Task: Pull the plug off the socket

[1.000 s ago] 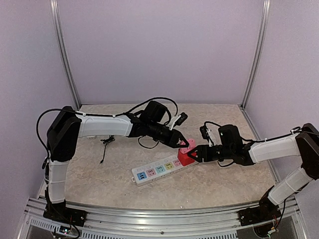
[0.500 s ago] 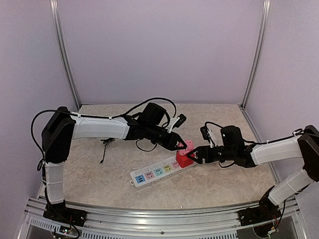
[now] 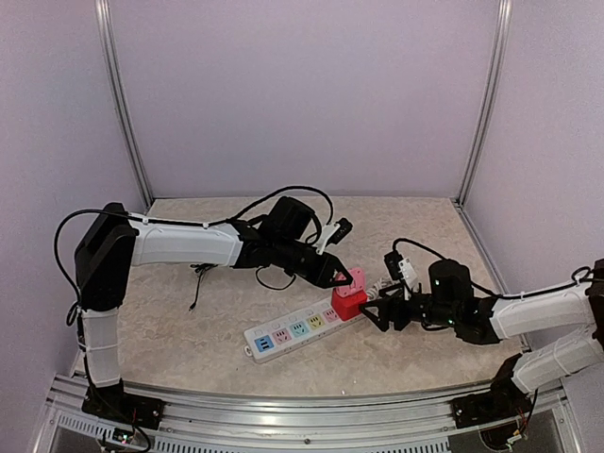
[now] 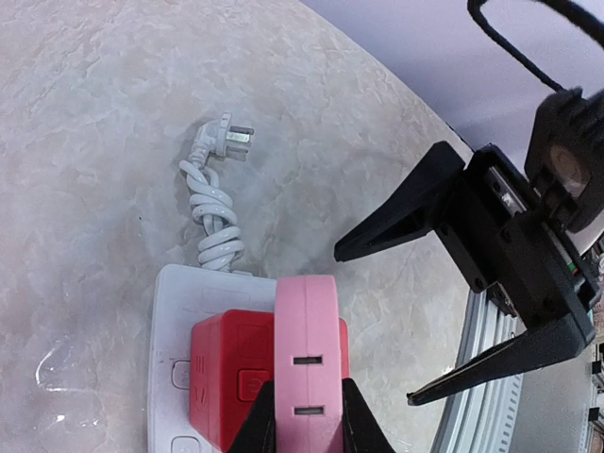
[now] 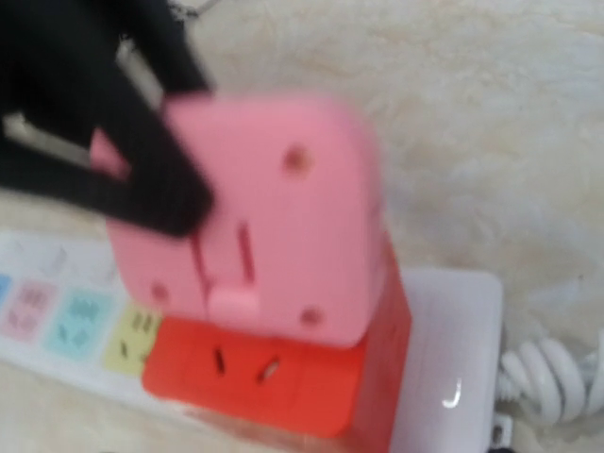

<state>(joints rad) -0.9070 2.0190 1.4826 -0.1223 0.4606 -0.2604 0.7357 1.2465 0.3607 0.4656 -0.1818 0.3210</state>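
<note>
The left pincer (image 3: 346,277) clamps the pink plug (image 4: 307,349) while the right pincer (image 3: 366,312) gapes wide, seemingly not touching the power strip (image 3: 291,328), so pulling may drag the unheld strip along.

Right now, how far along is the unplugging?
Done: the left hand grips the pink plug. In hand: the pull, since the plug sits on the red block in the socket. Left: lifting it free. The right hand is open beside the socket's end, not bracing it.
</note>
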